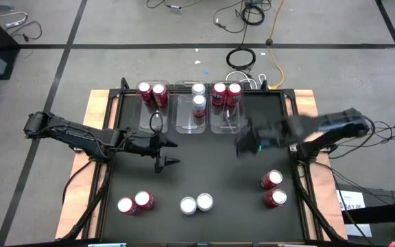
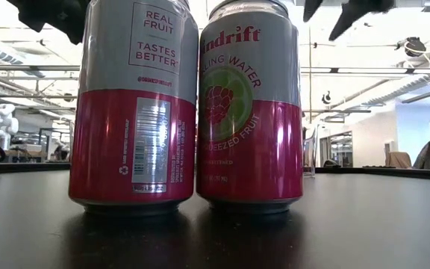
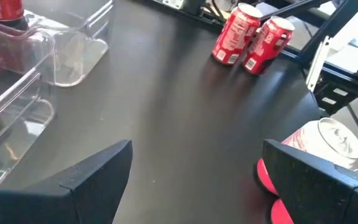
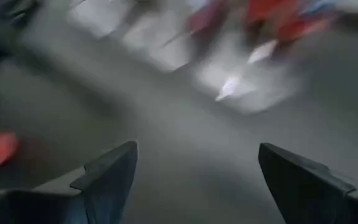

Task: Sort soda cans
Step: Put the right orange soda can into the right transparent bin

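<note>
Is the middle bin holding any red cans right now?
No: in the high view the middle bin holds only two silver cans, while the red cans sit in the bins on either side.

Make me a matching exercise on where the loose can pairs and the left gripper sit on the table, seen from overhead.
Things:
1. Two white cans
2. Red pair outside the bins by the right arm
3. Red pair by the left arm's base side
4. Left gripper

Places:
A. Near edge, left
B. Mid-table, in front of the left bin
C. Near edge, centre
D. Right side of the table

Pairs: 1-C, 2-D, 3-A, 4-B
</note>
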Tool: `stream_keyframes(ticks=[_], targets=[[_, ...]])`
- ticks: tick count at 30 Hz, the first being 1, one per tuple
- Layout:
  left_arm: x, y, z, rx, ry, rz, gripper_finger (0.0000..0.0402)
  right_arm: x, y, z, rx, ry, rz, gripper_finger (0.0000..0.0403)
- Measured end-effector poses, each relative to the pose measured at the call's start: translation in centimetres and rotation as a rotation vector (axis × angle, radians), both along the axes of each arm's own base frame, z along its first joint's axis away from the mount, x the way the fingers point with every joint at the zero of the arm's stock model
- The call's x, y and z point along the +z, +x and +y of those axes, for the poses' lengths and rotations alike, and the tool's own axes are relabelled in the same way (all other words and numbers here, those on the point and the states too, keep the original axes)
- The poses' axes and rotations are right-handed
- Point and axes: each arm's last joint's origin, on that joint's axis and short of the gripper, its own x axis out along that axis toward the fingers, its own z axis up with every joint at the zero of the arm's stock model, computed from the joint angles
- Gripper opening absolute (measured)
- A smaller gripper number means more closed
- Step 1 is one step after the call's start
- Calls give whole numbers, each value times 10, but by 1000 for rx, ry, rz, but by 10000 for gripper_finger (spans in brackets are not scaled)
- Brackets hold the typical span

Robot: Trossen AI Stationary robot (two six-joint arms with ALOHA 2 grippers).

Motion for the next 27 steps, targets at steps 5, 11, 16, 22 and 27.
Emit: stream_keyframes(ticks=[5,11,16,22,27], targets=[[2,1,-3,-80,-68,-21,367,-43,11,43,322,40,-287,329],[16,6,-4,-77,-134,-162,367,-79,-5,72,439,70,-270,329],[23,8,-3,-13,-265,-228,367,-99,-20,88,410,151,-233,329],[32,9,0,96,-279,-330,367,-99,-28,104,460,180,-253,329],[38,10,2,174,-269,-408,367,-98,-34,113,493,196,-260,329]])
